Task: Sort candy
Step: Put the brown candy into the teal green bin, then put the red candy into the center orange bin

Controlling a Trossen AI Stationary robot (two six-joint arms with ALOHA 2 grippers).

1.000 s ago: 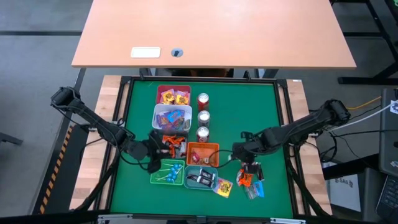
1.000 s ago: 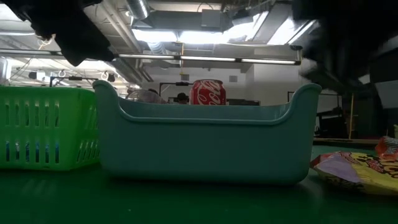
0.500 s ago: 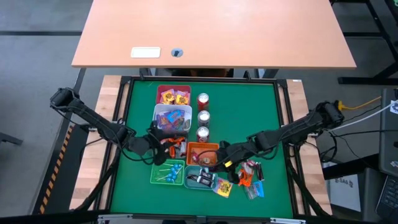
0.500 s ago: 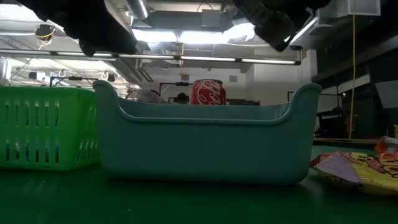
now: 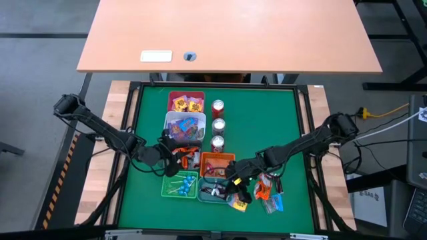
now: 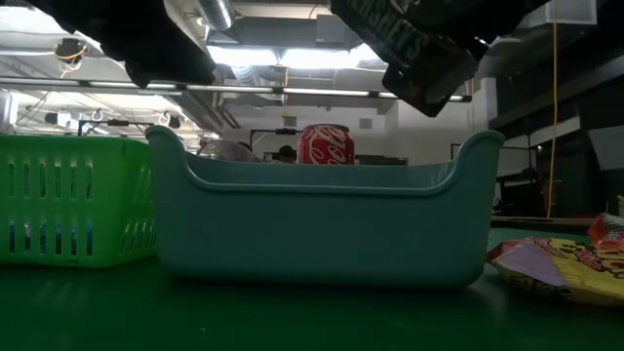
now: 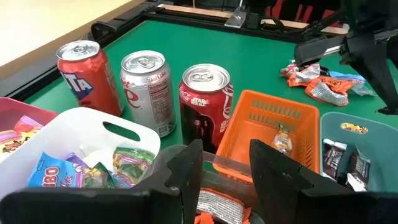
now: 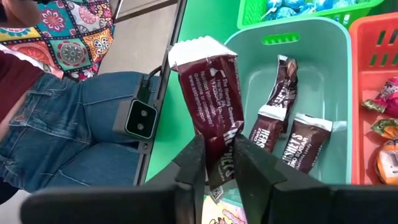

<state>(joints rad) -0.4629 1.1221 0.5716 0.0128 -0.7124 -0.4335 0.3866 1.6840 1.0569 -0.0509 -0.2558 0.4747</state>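
A robotics lab or workshop, going by the purpose-built green-topped table (image 5: 267, 120) in a dark frame with two arms mounted at its sides. Beyond it, an open industrial ceiling with bare ducts and strip lights (image 6: 322, 54), a plain wooden desk (image 5: 227, 33) on grey floor, and loose cables (image 5: 383, 113) beside equipment at the edge. Close by, a person in jeans (image 8: 68, 137).

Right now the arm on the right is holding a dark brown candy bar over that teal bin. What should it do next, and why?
Probably open the right tool and let the dark brown candy bar drop. It hangs at the rim of the teal bin, where three matching dark bars already lie, so this looks like its bin. A small nudge inward first might be safer.
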